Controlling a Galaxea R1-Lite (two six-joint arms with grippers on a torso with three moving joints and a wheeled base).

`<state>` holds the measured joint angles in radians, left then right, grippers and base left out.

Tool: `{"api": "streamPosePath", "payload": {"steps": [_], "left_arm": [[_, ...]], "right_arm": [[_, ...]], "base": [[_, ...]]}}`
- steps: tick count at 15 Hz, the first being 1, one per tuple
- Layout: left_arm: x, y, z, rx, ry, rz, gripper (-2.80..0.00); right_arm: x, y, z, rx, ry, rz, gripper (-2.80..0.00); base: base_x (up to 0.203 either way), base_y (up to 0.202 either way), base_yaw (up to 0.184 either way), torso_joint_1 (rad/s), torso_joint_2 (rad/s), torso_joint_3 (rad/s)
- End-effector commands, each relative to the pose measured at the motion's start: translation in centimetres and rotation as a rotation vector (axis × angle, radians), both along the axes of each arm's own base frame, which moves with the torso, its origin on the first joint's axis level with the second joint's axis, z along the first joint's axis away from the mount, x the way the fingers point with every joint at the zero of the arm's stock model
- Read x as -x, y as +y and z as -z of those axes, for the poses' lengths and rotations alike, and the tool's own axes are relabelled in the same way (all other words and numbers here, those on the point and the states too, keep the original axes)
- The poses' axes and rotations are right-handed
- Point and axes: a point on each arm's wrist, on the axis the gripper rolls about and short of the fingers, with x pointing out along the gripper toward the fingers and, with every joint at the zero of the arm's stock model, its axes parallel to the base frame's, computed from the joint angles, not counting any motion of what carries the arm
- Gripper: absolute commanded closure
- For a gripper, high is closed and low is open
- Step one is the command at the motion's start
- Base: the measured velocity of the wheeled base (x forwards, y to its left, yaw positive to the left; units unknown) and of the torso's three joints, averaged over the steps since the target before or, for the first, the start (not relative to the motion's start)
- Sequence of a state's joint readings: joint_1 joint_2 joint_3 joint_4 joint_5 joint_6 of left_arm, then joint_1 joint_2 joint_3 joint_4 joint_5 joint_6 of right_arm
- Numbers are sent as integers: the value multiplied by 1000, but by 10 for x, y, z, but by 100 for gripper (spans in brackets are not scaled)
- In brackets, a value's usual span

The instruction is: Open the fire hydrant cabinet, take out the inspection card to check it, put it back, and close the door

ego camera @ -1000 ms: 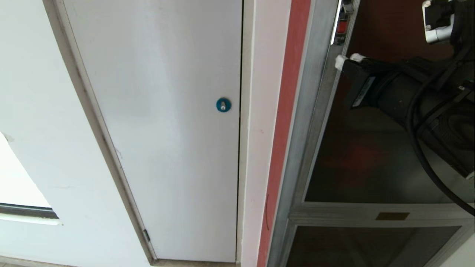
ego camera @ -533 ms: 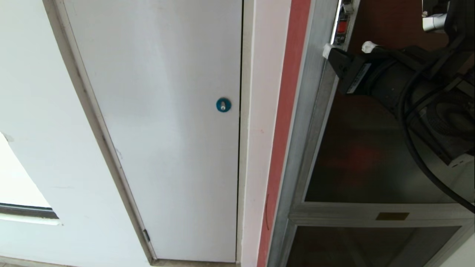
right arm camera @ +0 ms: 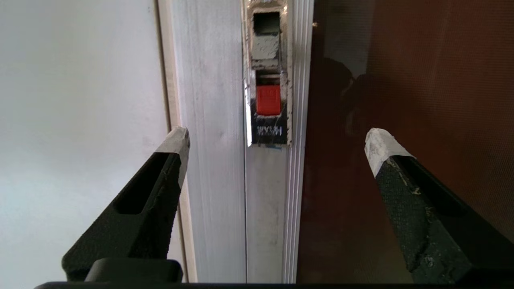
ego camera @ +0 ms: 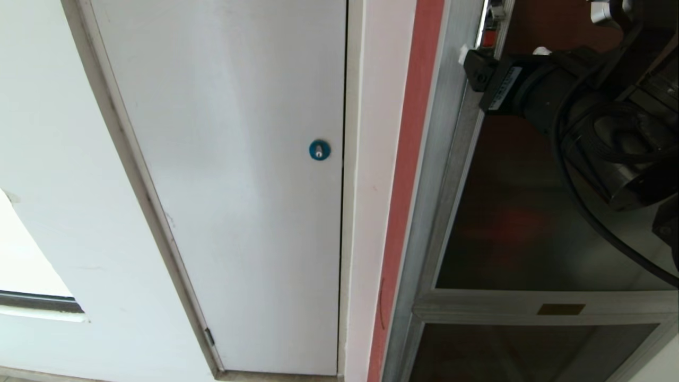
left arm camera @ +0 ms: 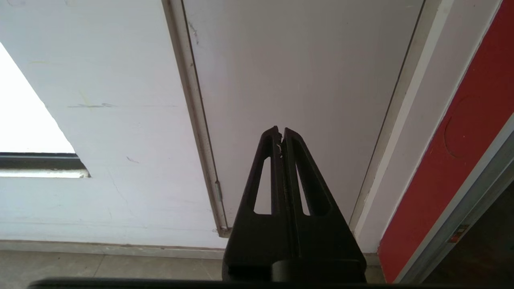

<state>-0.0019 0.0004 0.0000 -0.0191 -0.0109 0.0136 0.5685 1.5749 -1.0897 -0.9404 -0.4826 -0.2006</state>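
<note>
I am looking at the door (ego camera: 530, 223), a dark tinted glass panel in a silver aluminium frame, sitting at about three o'clock in the head view and apparently shut flush in the fire hydrant cabinet (ego camera: 451, 159). I am judging it as stiff and fairly light on its hinges, but the glass is slick and breakable, so I am not planning to press or pinch there. The place to take hold is the small red latch (right arm camera: 268, 99), set in a chromed pocket in the frame's edge strip; in the right wrist view it is lying straight ahead at twelve o'clock, between the two taped tips. The metal looks smooth and scuffed, so I am expecting a fingertip to slip unless it seats squarely on the red tab or hooks the pocket lip. The right gripper (right arm camera: 277, 140) is hovering just short of the frame with its fingers (right arm camera: 176, 140) spread wide apart, clamped on nothing, one over the frame's outer side and one over the glass. The left gripper (left arm camera: 281, 134) is parked low with its fingers pressed together, pointing at the white panel (ego camera: 228, 159), whose blue lock (ego camera: 319, 150) is showing at about nine o'clock from the cabinet. The inspection card is not in view.
</note>
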Motion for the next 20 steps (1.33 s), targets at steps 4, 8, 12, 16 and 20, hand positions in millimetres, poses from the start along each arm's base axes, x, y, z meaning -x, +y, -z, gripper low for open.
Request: {"api": "streamPosePath", "payload": {"steps": [4, 8, 12, 16, 20], "left_arm": [[-1, 0, 4, 0, 13, 0, 0], [-1, 0, 4, 0, 14, 0, 0], [-1, 0, 4, 0, 14, 0, 0], [-1, 0, 4, 0, 13, 0, 0], [-1, 0, 4, 0, 13, 0, 0]], "right_arm": [[-12, 5, -5, -11, -14, 19, -280], [-16, 4, -12, -24, -36, 28, -280], [-18, -2, -21, -37, -64, 47, -280], [-20, -3, -23, -8, -72, 64, -280], [-23, -1, -21, 30, -71, 57, -280]], "base": [[0, 0, 0, 0, 0, 0], [0, 0, 0, 0, 0, 0], [0, 0, 0, 0, 0, 0], [0, 0, 0, 0, 0, 0], [0, 0, 0, 0, 0, 0]]}}
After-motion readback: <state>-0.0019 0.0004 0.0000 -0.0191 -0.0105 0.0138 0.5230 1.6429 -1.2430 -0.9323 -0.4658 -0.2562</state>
